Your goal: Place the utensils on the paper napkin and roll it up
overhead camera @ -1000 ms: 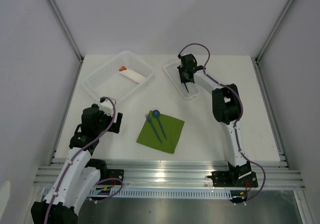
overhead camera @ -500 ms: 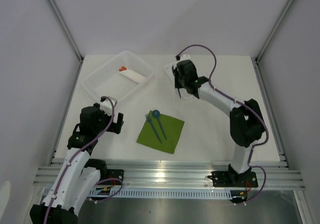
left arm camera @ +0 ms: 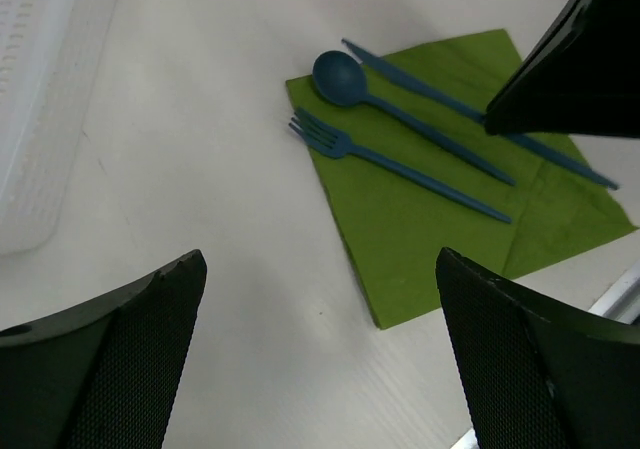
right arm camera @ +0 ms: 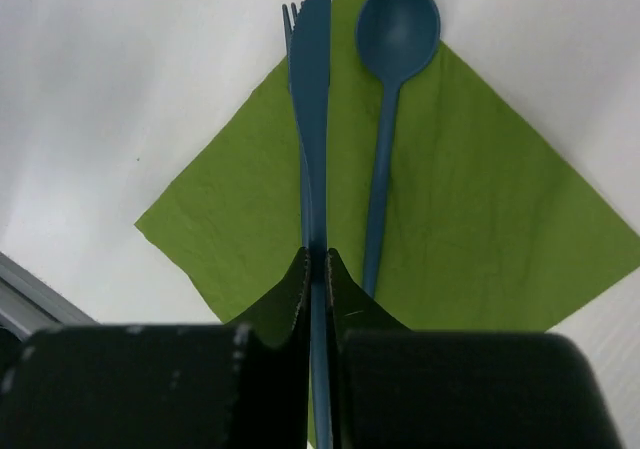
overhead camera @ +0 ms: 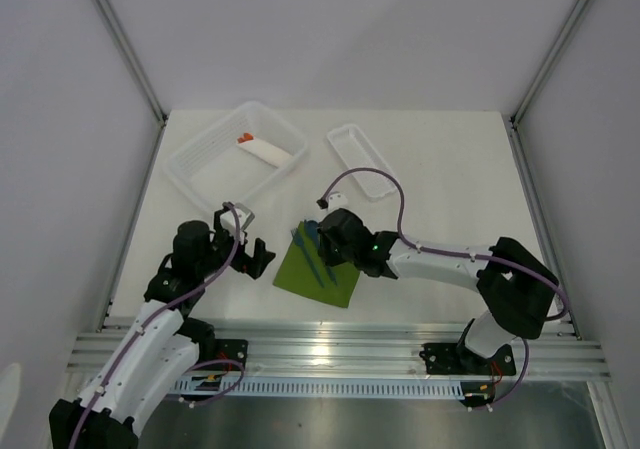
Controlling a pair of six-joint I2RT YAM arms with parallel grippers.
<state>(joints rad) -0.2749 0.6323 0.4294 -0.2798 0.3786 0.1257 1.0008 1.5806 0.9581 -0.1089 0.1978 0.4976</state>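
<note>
A white roll [overhead camera: 272, 153] lies in the clear bin [overhead camera: 192, 165], beside a smaller tray [overhead camera: 364, 161].

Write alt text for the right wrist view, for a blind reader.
The right gripper is shut on a dark blue knife held over an olive-green napkin on a white table. A matching spoon lies on the napkin beside it, and fork tines peek out behind the knife's tip.

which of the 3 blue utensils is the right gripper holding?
The knife: its handle is clamped in the right gripper, serrated blade pointing out front. The spoon and fork lie free on the napkin.
</note>
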